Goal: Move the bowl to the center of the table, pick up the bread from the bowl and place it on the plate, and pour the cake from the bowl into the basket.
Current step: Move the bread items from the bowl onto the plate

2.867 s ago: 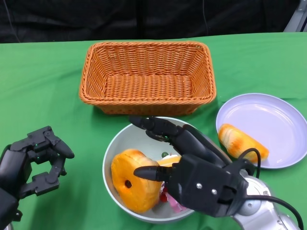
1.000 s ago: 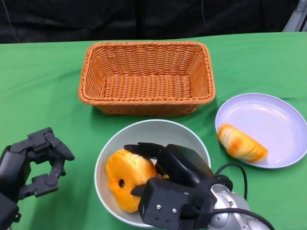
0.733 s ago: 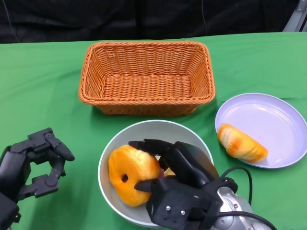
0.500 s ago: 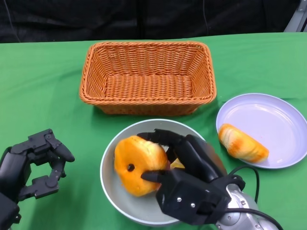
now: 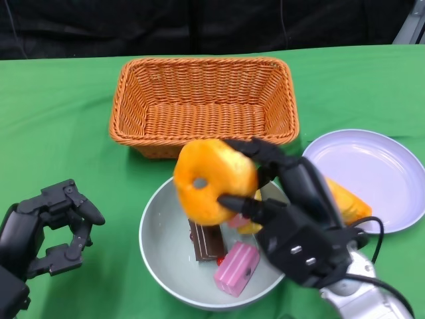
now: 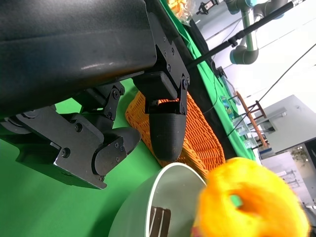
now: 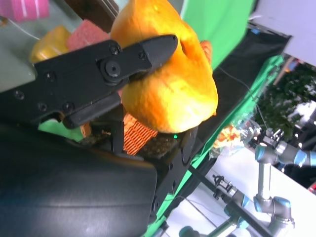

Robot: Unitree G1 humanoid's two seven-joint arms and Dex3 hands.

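Right hand [image 5: 292,219] is pinching the ring-shaped bread [image 5: 214,181] w/ fingers wrapped round it, held up over the bowl [image 5: 159,256] at about 12 o'clock of its rim, hole facing the camera; the plate [image 5: 372,174] sits off at roughly 3 o'clock from the bread, so imo the carry has to go that way, and the right hand is obv the closer one. Left hand [image 5: 46,229] holds nothing, fingers loosely curled, parked at 9 o'clock well apart from the bowl. Vs half a sec ago the bread was down inside the bowl, now it's lifted clear, and the cake [image 5: 234,267] pieces under it are showing.
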